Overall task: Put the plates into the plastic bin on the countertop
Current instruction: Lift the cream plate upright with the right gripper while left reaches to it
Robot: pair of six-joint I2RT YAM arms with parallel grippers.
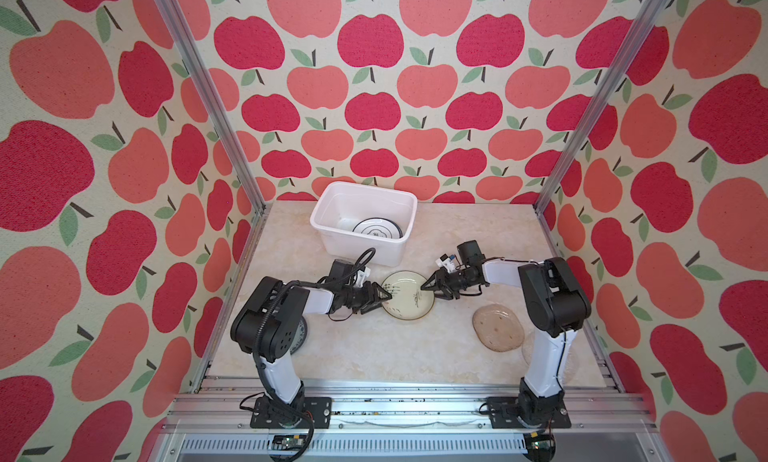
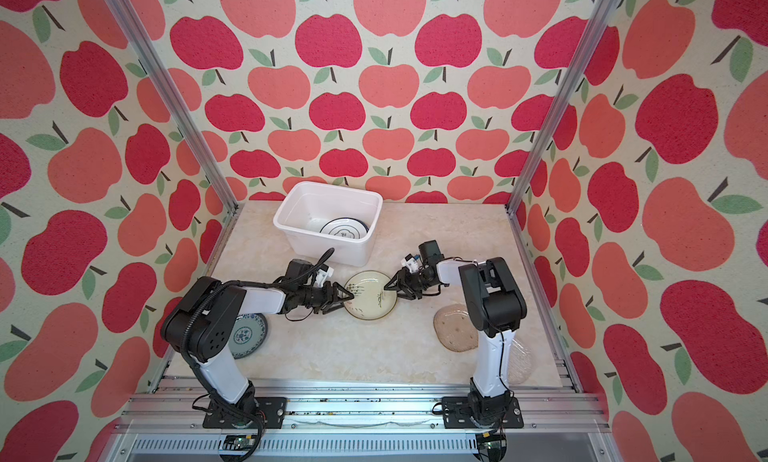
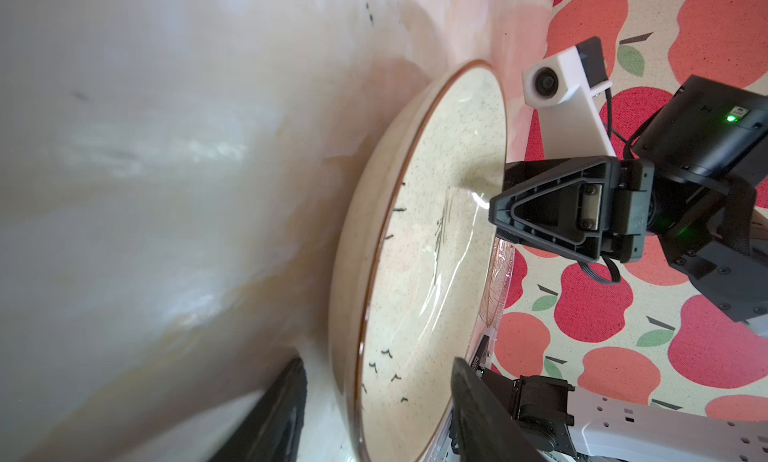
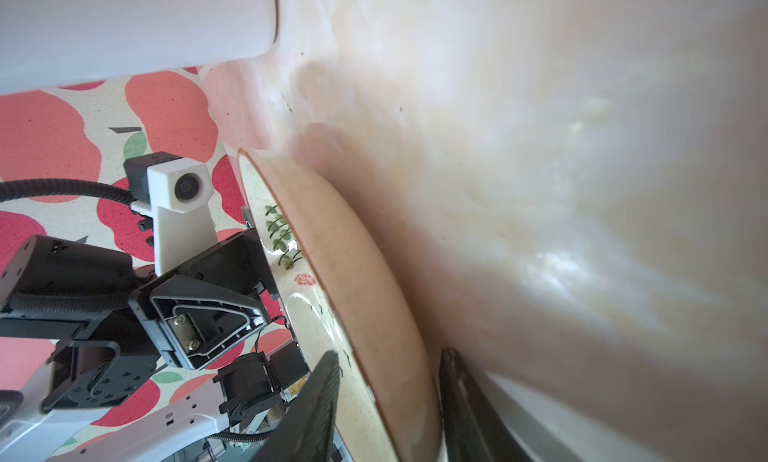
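Blue-patterned china (image 2: pixel 249 335) is half hidden under the left arm (image 2: pixel 199 314), and a clear glass plate (image 2: pixel 521 362) behind the right arm (image 2: pixel 490 298) is barely made out. The cream plate (image 1: pixel 405 300), laid on the countertop (image 1: pixel 374 348) just before the plastic bin (image 1: pixel 365 252), is straddled at one rim by the open right gripper (image 1: pixel 424 289) and opposite by the spread jaws of the left gripper (image 1: pixel 386 302).

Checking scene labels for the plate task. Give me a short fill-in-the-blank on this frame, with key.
1. The dark-rimmed plate lies inside the ___.
2. The left gripper and right gripper sit at ___ rims of the cream plate.
3. The amber plate lies on the ___.
4. The blue plate lies partly ___ the left arm.
Missing: bin; opposite; countertop; under.
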